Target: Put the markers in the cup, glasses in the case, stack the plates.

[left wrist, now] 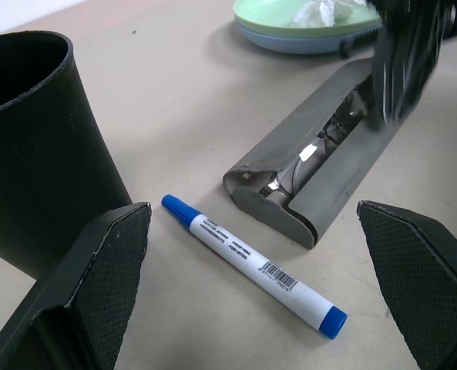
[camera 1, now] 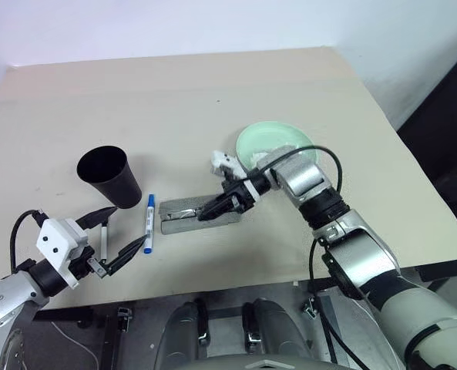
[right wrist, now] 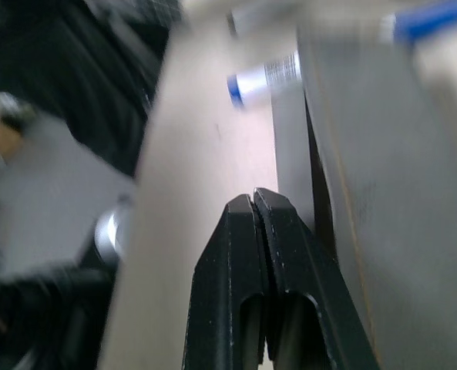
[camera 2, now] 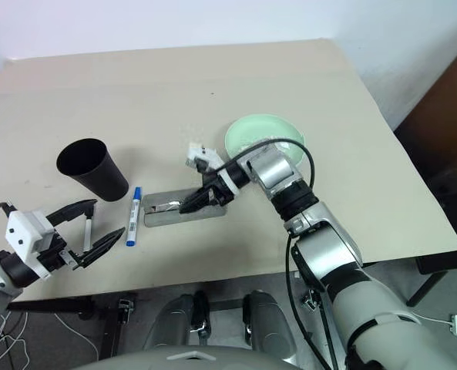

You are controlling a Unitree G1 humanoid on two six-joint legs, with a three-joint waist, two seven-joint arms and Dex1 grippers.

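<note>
The right gripper [camera 1: 213,210], fingers pressed together on nothing, sits at the centre of the head view with its tips on the grey case [camera 1: 183,213]. The case is not fully shut: the left wrist view shows its lid ajar, with the glasses [left wrist: 309,158] glinting inside. Behind the right forearm, centre right, the mint plate [camera 1: 259,139] lies on the blue plate [left wrist: 290,42], so the 2 plates look stacked already; something white and crumpled [left wrist: 314,11] sits in the top one.

The left gripper [camera 1: 114,233] hangs at the lower left with its fingers wide apart and empty. A blue-capped marker [camera 1: 149,223] lies on the table just right of it, between the gripper and the case. A 2nd slim white pen [camera 1: 103,239] lies between the spread fingers; its cap colour cannot be made out. The black cup [camera 1: 107,175] stands upright just above them, left of centre, mouth open.

The step in hand looks like pushing the case lid open. Next, probably, the left gripper must close on 1 marker, lift it, tip it upright and lower it into the cup.
</note>
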